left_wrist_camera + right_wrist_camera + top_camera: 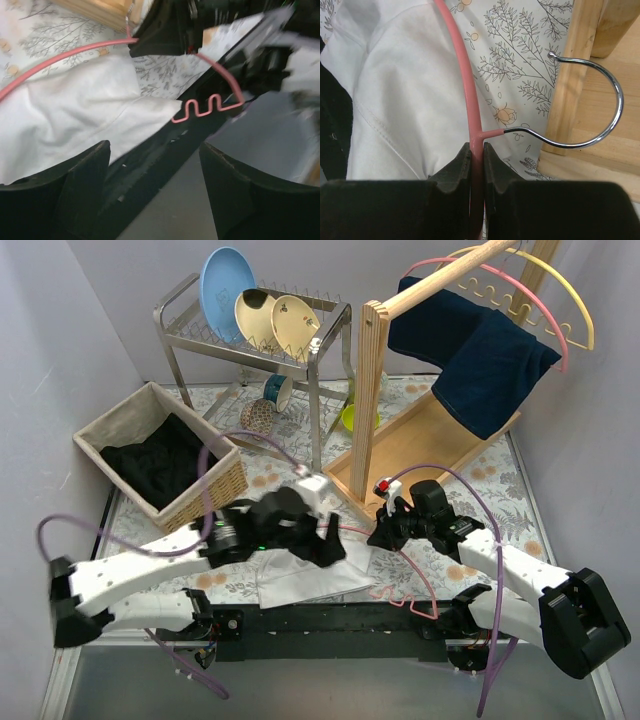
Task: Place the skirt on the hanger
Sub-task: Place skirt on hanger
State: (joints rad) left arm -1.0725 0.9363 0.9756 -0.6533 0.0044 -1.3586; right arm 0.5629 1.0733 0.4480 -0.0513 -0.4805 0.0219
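Note:
The white skirt (305, 580) lies crumpled on the floral table cover near the front edge, also in the left wrist view (75, 120) and the right wrist view (400, 90). The pink hanger (400, 595) lies across the skirt (200, 107), its metal hook (600, 100) pointing at the wooden rack base. My right gripper (385, 530) is shut on the hanger's pink neck (470, 100), just below the hook joint (476, 155). My left gripper (332, 545) hovers over the skirt's right edge, jaws wide open with nothing between them (155, 155).
A wicker basket (105, 430) with dark cloth sits at the left. A metal dish rack (320, 340) with plates stands behind, cups beneath it. A wooden clothes rack (375, 390) at the right carries a navy cloth (490, 355) and two hangers (545, 305).

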